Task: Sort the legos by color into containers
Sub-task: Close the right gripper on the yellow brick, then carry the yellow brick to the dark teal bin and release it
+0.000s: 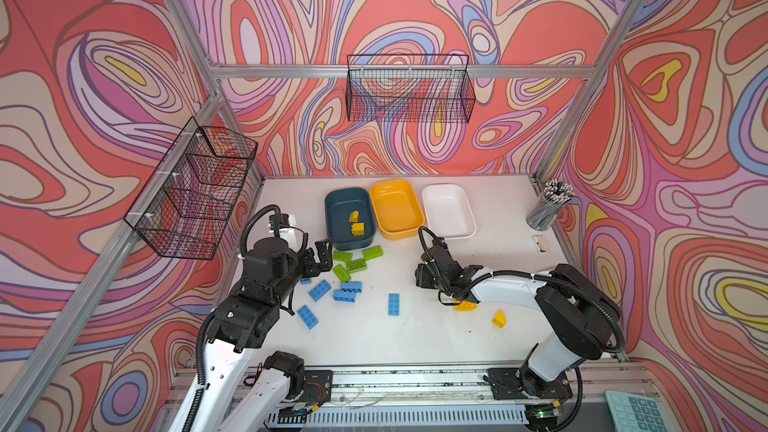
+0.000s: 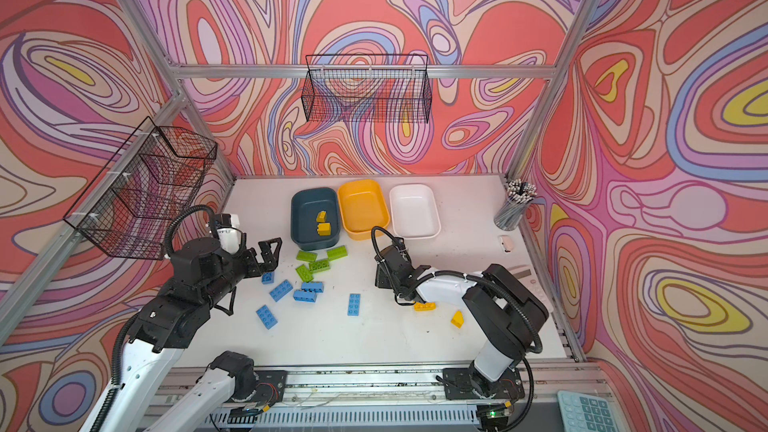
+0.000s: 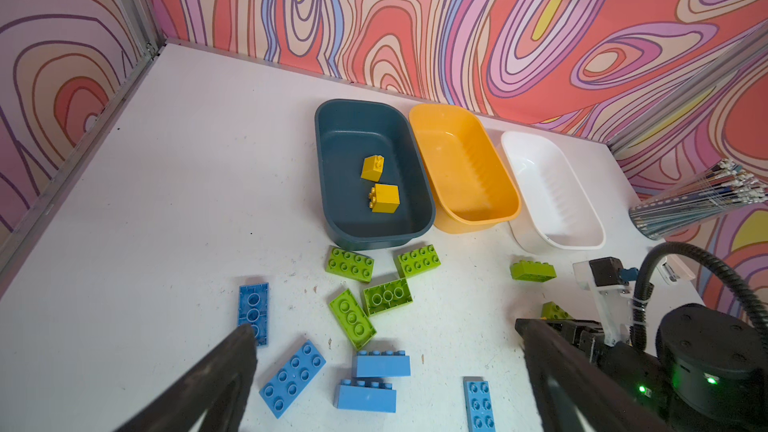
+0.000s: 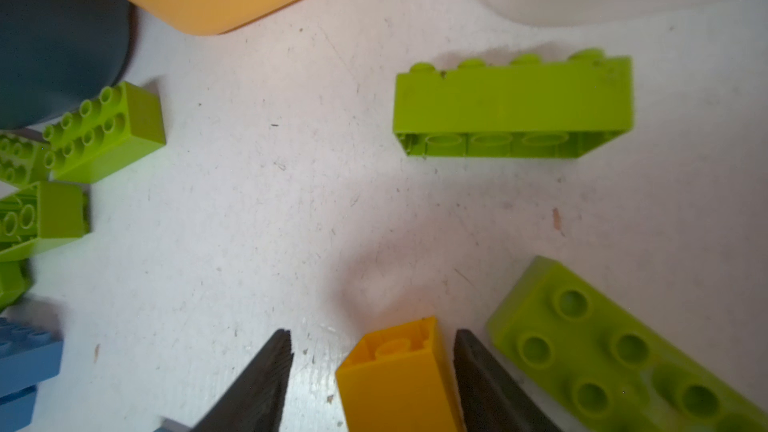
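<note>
Three containers stand in a row at the back: a dark teal tub with two yellow legos in it, a yellow-orange tub and a white tub, both bare inside. Lime green legos lie just in front of the teal tub, and light blue legos are scattered nearer. My left gripper hovers open beside the green cluster, holding nothing. My right gripper is down at the table, its jaws open around a yellow lego. One finger is close to the lego and a gap remains at the other. Another yellow wedge lies beside the right arm.
Two more green legos lie ahead of my right gripper, hidden under the arm in both top views. A grey mesh pen cup stands at the back right corner beside a small white object. Black wire baskets hang on the walls.
</note>
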You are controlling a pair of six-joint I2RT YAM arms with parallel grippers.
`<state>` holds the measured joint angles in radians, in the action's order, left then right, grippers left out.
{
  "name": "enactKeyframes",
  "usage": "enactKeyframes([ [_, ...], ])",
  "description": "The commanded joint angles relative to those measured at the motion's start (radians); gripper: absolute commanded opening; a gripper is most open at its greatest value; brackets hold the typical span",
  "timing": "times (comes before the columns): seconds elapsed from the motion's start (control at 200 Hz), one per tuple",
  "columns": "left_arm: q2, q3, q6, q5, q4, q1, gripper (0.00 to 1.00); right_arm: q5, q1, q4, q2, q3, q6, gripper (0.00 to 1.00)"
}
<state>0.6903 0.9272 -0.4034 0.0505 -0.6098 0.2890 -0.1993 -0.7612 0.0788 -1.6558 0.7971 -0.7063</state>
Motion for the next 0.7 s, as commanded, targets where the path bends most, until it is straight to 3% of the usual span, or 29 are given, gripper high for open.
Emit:
enactKeyframes([
  [0.0,-0.009,-0.005,0.012,0.02,-0.022,0.007,1.0,-0.08,-0.034,0.087,-0.028,0.042,0.043,0.61],
  [0.12,-0.009,-0.007,0.012,0.018,-0.022,0.007,1.0,-0.093,-0.05,0.104,-0.048,0.049,0.054,0.51],
  [0.335,-0.009,-0.007,0.011,0.02,-0.023,0.009,1.0,-0.096,-0.067,0.104,-0.057,0.059,0.063,0.2],
  [0.696,-0.027,-0.002,0.013,0.039,-0.028,0.006,1.0,-0.043,-0.069,0.123,0.011,0.185,0.158,0.16],
])
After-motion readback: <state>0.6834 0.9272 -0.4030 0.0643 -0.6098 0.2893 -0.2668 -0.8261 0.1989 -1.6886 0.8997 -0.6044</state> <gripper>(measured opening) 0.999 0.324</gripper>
